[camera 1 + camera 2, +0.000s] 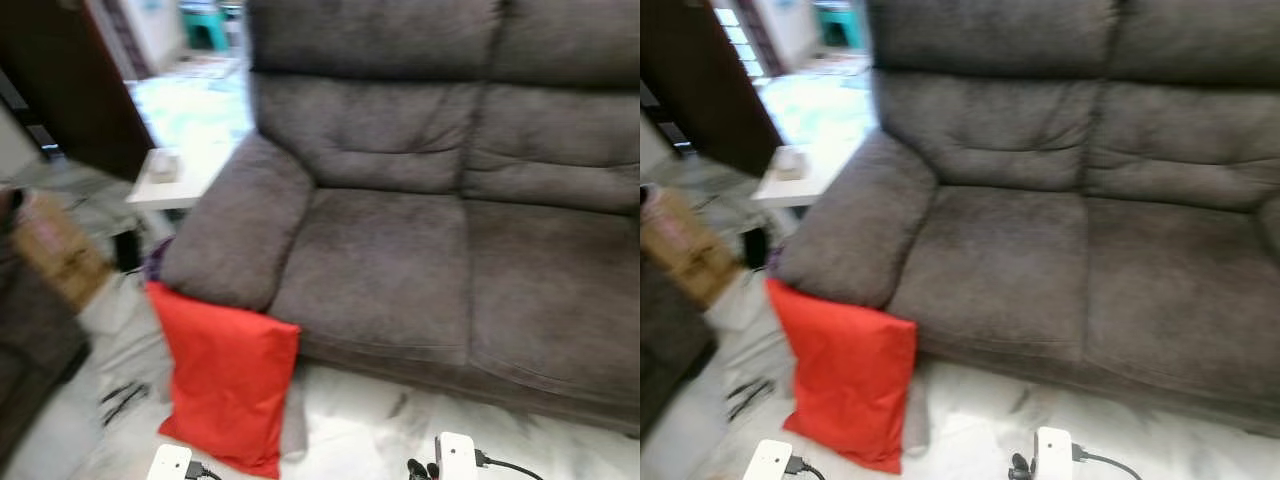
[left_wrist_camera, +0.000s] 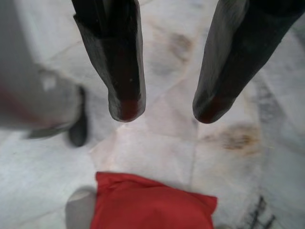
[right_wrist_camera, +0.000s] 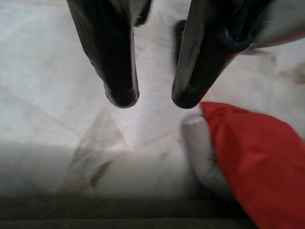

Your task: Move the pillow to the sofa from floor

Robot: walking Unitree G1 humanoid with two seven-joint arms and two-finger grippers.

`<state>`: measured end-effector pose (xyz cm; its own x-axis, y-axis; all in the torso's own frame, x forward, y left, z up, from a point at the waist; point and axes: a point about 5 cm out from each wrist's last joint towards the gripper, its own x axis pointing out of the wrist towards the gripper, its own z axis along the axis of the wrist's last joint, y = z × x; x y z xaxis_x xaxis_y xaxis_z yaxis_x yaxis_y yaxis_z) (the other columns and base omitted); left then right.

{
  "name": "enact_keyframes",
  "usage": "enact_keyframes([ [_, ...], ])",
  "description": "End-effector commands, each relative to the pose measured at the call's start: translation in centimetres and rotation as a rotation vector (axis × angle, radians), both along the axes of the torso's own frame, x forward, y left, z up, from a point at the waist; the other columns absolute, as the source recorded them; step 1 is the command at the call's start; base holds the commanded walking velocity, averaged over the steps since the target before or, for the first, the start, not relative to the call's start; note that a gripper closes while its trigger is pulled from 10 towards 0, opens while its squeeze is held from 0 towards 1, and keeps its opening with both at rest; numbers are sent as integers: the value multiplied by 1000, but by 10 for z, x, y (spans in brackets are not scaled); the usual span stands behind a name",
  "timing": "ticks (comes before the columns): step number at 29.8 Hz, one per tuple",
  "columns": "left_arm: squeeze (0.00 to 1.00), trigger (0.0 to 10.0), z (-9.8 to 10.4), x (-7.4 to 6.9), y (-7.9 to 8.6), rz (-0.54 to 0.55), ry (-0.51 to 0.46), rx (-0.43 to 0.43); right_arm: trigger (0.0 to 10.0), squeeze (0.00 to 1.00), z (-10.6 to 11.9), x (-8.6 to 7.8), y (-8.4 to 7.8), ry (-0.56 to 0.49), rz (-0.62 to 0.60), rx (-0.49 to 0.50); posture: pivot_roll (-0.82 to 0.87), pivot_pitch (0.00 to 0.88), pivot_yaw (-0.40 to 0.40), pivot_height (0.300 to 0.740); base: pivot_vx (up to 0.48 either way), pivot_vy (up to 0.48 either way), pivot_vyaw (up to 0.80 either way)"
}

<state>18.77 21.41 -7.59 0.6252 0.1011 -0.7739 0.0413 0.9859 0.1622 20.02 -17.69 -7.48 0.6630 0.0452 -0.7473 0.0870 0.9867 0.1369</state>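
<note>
A red pillow [image 1: 228, 380] stands on the marble floor, leaning against the front of the grey sofa [image 1: 400, 250] just below its left armrest [image 1: 235, 225]. The pillow [image 2: 152, 206] also appears in the left wrist view, beyond my open left gripper [image 2: 167, 110], which hangs above the floor with nothing between its fingers. My right gripper [image 3: 153, 100] is open too, over bare floor, with the pillow [image 3: 259, 160] off to one side of it. A grey patch shows beside the pillow's edge. Both seat cushions of the sofa lie bare.
A small white side table [image 1: 175, 180] stands left of the armrest. A cardboard box [image 1: 55, 250] and a dark piece of furniture [image 1: 30, 350] sit at the far left. Black markings show on the floor left of the pillow.
</note>
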Motion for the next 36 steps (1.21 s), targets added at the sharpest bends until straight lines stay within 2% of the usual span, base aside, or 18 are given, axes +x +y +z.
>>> enact_keyframes([
  [1,0,10000,-2,-7,5,0,27,14,10000,0,-4,-6,7,23,10,11,66,145,57,740,0,0,800],
  [26,0,10000,-1,-3,3,-10,-2,22,10000,0,-4,-6,10,19,14,15,65,148,53,740,0,0,800],
  [36,0,10000,0,-2,1,-3,-7,9,10000,0,-7,-11,3,43,-26,7,64,148,52,740,0,0,41],
])
